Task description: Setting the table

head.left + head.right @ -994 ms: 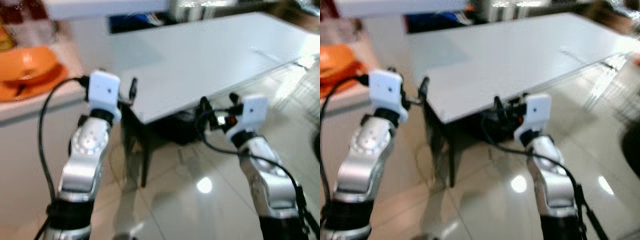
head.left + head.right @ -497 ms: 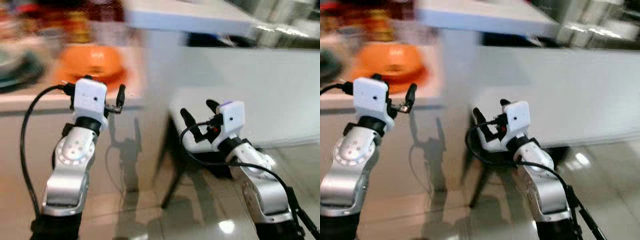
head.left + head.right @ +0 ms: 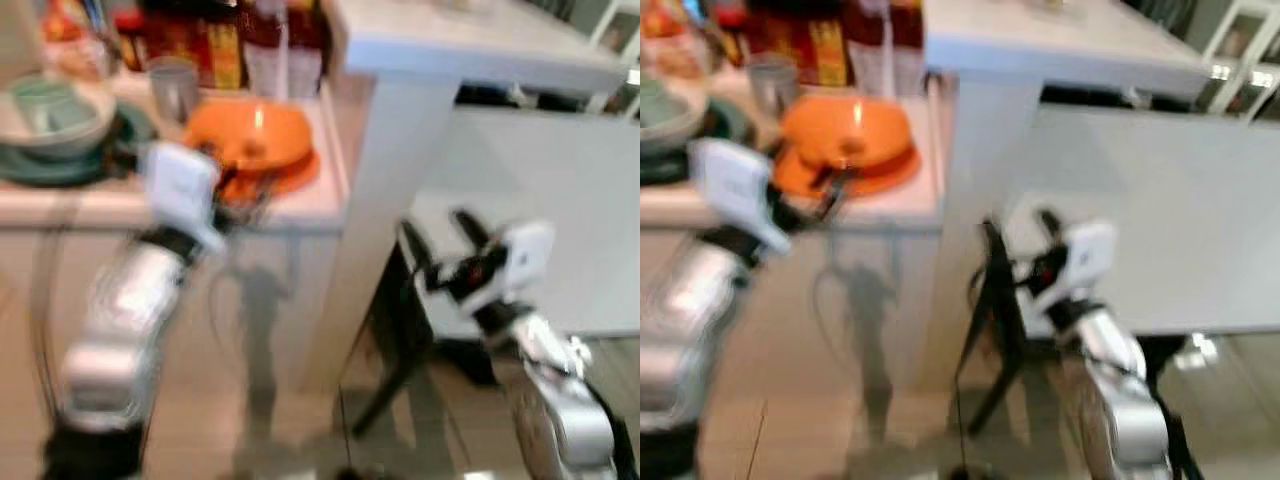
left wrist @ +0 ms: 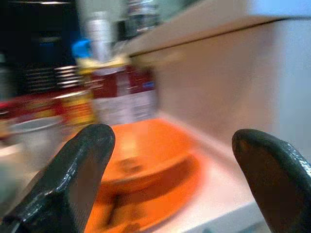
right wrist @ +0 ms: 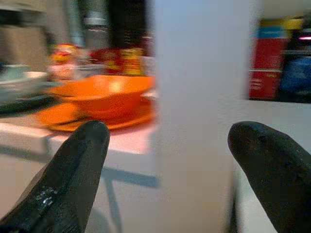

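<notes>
- An orange bowl (image 3: 248, 134) sits upright, mouth up, on an orange plate (image 3: 290, 178) at the near right corner of a pale counter (image 3: 90, 205); both are round, so neither has a long axis.
- A dark utensil (image 4: 112, 213) lies on the plate's rim beside the bowl; blur hides which way it points.
- Left of them stand a grey cup (image 3: 175, 88), a white bowl holding a pale green cup (image 3: 45, 110) on a dark green plate, and red bottles (image 3: 225, 45) behind.
- The left gripper (image 4: 170, 165) hangs just before the counter edge, aimed at the orange bowl, fingers (image 4: 77, 174) spread wide and empty.
- The right gripper (image 3: 445, 240) is raised near a white pillar (image 3: 385, 190), fingers parted, grasping nothing.
- A grey table (image 3: 560, 220) stands to the right.
</notes>
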Controlling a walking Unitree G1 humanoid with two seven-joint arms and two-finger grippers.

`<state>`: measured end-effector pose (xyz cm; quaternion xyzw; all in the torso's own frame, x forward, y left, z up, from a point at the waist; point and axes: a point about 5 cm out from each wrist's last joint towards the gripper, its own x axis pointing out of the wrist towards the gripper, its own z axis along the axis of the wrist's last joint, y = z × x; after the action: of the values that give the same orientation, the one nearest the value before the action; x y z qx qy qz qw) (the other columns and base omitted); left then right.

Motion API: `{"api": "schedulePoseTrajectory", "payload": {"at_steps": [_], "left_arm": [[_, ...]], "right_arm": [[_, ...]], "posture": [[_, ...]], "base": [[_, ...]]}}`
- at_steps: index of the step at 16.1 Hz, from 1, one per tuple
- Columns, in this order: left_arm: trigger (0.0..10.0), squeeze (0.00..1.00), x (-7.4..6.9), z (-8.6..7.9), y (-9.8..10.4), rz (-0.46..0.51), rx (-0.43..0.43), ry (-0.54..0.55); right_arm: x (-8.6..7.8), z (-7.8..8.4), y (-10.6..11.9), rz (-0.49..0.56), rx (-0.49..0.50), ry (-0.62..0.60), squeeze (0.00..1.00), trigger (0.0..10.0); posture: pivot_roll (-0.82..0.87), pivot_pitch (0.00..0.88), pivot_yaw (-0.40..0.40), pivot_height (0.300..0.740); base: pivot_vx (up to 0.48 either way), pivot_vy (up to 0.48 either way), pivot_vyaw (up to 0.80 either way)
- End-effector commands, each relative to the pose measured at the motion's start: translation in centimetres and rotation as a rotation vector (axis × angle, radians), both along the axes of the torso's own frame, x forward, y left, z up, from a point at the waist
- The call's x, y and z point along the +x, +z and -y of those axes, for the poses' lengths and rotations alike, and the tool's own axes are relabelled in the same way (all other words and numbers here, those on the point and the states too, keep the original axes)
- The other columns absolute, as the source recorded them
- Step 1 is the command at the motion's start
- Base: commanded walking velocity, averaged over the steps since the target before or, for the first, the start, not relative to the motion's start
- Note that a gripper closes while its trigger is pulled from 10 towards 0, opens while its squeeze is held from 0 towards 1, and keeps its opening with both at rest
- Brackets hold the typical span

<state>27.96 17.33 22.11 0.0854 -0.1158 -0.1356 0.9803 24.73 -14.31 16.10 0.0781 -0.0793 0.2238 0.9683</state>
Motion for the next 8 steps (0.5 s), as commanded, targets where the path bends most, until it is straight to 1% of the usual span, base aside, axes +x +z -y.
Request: {"api": "schedulePoseTrajectory", "payload": {"at_steps": [1,2,3,5,6,7,8], "left_arm": [[10.0,1.00,0.5,0.4,0.2,-0.014,-0.011,-0.027],[10.0,1.00,0.8,0.1,0.4,-0.019,-0.007,-0.030],[10.0,1.00,1.3,0.2,0.3,-0.053,-0.031,-0.060],[10.0,1.00,2.2,0.7,-0.5,-0.147,-0.103,-0.129],[10.0,0.76,2.5,1.0,-0.8,-0.181,-0.115,-0.170],[10.0,0.15,3.1,1.3,-1.4,-0.217,-0.071,-0.198],[10.0,0.00,3.3,1.2,-1.5,-0.217,-0.056,-0.192]], "right_arm": [[-0.2,0.4,0.4,0.008,-0.005,0.012,0.00,10.0],[-0.3,0.4,0.4,0.007,-0.005,0.017,0.00,10.0],[-0.3,0.4,0.3,0.004,0.001,0.020,0.00,10.0],[-0.4,-0.1,0.2,-0.012,0.004,0.061,0.00,10.0],[-0.5,-0.3,0.1,-0.025,0.004,0.084,0.00,10.0],[-0.5,-0.5,0.1,-0.036,0.001,0.110,0.00,10.0],[-0.6,-0.6,0.1,-0.038,0.000,0.118,0.00,10.0]], "posture": [[0.12,0.006,-0.066,0.740],[0.12,0.008,-0.066,0.740],[0.13,0.010,-0.067,0.740],[0.12,0.010,-0.058,0.740],[0.12,0.012,-0.056,0.740],[0.12,0.013,-0.055,0.740],[0.12,0.013,-0.054,0.740]], "base": [[0.000,0.000,0.00],[0.000,0.000,0.00],[0.000,0.000,0.00],[0.000,0.000,0.00],[0.000,0.000,0.00],[0.000,0.000,0.00],[0.000,0.000,0.00]]}}
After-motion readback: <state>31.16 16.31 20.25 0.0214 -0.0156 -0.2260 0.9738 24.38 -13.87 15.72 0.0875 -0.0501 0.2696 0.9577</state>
